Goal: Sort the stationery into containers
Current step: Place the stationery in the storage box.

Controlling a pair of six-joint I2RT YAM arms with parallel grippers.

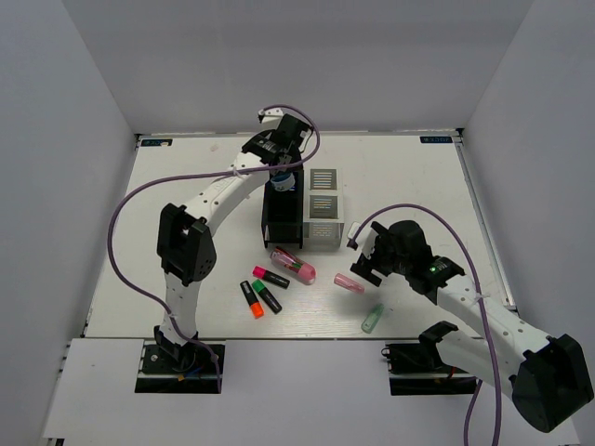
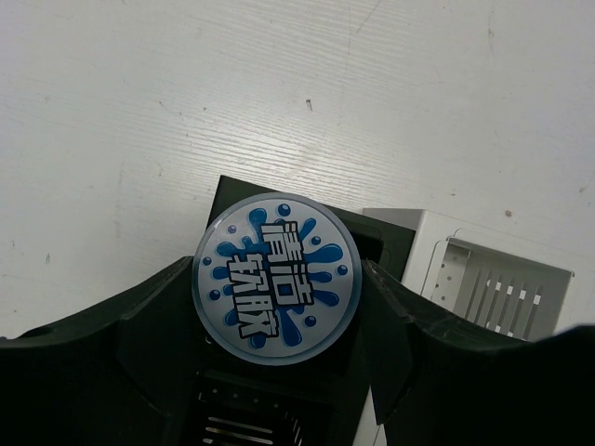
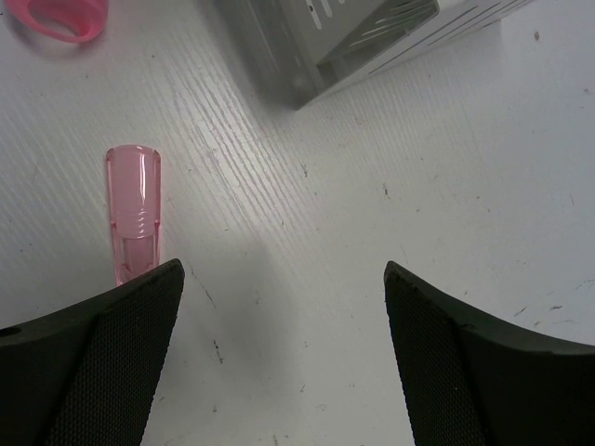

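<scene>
My left gripper (image 1: 282, 173) is shut on the blue-white tub of cleaning gel and holds it just above the far black bin (image 2: 232, 200) of the block of containers (image 1: 322, 212). The tub also shows in the top view (image 1: 283, 178). My right gripper (image 1: 364, 265) is open and empty over the table; the small pink piece (image 3: 135, 214) lies beside its left finger and also shows in the top view (image 1: 350, 282). The pink capsule case (image 1: 294, 265), three highlighters (image 1: 263, 292) and the pale-green tube (image 1: 372, 318) lie on the table in front of the bins.
The white slotted bins (image 2: 502, 288) stand right of the black ones. A grey bin corner (image 3: 372, 37) and the end of the capsule case (image 3: 60, 19) show at the top of the right wrist view. White walls enclose the table on three sides.
</scene>
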